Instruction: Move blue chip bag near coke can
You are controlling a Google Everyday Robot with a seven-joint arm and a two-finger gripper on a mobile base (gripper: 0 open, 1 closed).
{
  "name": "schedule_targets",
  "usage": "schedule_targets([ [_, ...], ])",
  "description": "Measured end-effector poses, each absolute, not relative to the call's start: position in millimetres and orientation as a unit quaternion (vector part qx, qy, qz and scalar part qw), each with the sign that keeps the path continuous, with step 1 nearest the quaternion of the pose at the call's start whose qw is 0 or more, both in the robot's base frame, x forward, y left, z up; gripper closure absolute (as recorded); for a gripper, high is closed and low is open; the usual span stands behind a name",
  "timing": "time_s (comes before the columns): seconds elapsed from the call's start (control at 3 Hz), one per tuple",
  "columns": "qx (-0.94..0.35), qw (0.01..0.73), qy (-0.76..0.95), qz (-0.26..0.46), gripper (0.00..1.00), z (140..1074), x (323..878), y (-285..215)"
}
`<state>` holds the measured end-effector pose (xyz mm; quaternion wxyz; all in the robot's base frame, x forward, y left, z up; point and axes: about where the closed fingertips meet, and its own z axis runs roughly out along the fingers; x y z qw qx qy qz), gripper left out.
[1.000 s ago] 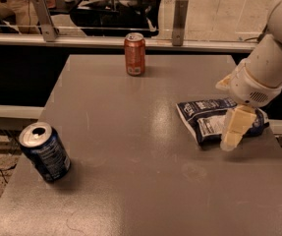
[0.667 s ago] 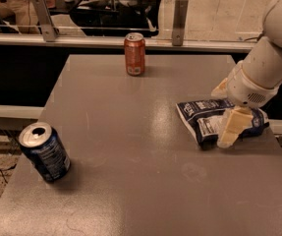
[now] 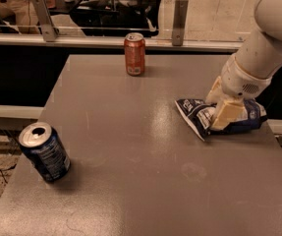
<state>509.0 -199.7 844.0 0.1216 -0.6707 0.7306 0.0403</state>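
Note:
The blue chip bag [image 3: 199, 116] lies flat on the right side of the grey table [image 3: 130, 151], dark navy with white print. My gripper [image 3: 220, 102] is down on the bag's middle. Its pale fingers [image 3: 227, 115] stand on either side of the bag and are closed in on it, while the bag still rests on the table. The coke can [image 3: 134, 54], red-orange with a silver top, stands upright near the table's far edge, well apart from the bag to its back left.
A dark blue can [image 3: 44, 152] with white print stands upright near the table's front left. A rail with glass panels and metal posts [image 3: 180, 14] runs behind the far edge. The table's right edge is just beyond the bag.
The gripper's fingers have come closer together around the bag, and the arm has shifted slightly left. The bag and both cans have stayed in place.

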Motion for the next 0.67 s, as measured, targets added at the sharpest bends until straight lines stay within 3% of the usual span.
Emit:
schedule_targets([
  [0.33,-0.679,0.113,0.724,0.039,0.88,856.0,527.5,-186.3],
  [0.67,-0.694,0.105,0.712,0.029,1.0,865.3,552.9,-165.6],
])
